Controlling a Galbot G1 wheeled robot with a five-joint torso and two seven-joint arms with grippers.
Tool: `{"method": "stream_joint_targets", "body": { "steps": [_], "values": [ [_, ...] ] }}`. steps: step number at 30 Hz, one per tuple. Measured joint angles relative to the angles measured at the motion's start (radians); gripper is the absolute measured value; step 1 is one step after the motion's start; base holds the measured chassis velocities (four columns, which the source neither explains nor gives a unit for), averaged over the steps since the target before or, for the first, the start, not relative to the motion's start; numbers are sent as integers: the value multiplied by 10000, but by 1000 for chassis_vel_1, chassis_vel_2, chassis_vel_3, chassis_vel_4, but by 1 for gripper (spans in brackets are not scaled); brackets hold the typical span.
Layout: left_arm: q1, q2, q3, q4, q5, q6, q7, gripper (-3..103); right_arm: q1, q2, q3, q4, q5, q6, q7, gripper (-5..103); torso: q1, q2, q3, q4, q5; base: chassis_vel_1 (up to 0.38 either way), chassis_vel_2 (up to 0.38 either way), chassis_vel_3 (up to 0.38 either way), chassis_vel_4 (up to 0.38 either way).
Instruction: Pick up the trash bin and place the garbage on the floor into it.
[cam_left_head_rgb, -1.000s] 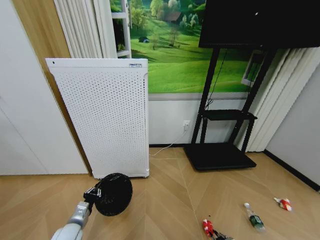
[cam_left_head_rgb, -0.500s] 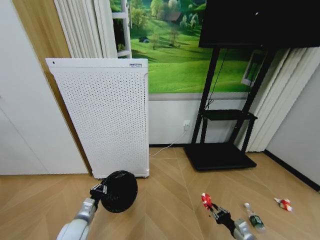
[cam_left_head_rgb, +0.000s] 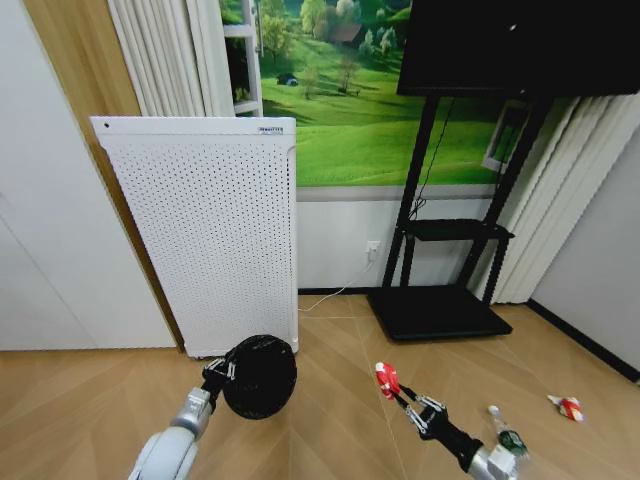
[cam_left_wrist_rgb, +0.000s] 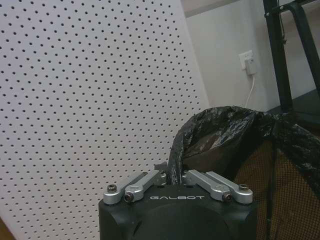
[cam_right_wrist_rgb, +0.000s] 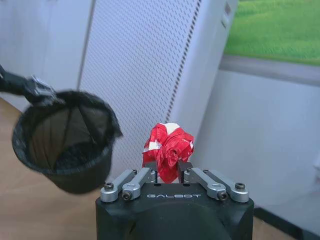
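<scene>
The trash bin (cam_left_head_rgb: 262, 378), black mesh with a black bag liner, hangs tilted above the floor. My left gripper (cam_left_head_rgb: 222, 372) is shut on its rim, and in the left wrist view that gripper (cam_left_wrist_rgb: 173, 176) pinches the liner edge of the bin (cam_left_wrist_rgb: 240, 150). My right gripper (cam_left_head_rgb: 399, 394) is shut on a crumpled red-and-white piece of garbage (cam_left_head_rgb: 386, 379), held in the air to the right of the bin and apart from it. In the right wrist view this gripper (cam_right_wrist_rgb: 170, 173) holds the piece (cam_right_wrist_rgb: 168, 144), with the bin (cam_right_wrist_rgb: 65, 150) beyond it. A clear bottle (cam_left_head_rgb: 508, 436) and a red-and-white item (cam_left_head_rgb: 567, 406) lie on the floor at the right.
A tall white perforated appliance (cam_left_head_rgb: 210, 240) stands against the wall just behind the bin. A black TV stand (cam_left_head_rgb: 440, 312) with a wide base sits at the back right. A white cable (cam_left_head_rgb: 335, 298) runs along the floor to a wall socket. Wooden floor lies open in the middle.
My left arm has carried the bin to the right and forward. My right gripper has come up from the floor with the red-and-white piece and moved left toward the bin.
</scene>
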Motion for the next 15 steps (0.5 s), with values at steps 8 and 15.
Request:
{"method": "stream_joint_targets", "body": {
  "steps": [8,15],
  "values": [
    [-134,34,573,-509,151,55,-47,6,1219,-340,-1261,506,299,85,-58,20,0,0,0,0,1,0,0,0,0],
    [-969,-183,1316,89,241,105,-140,6,3035,-435,-2865,-613,484,299,-153,19,0,-1,1,0,1,0,0,0,0]
  ]
}}
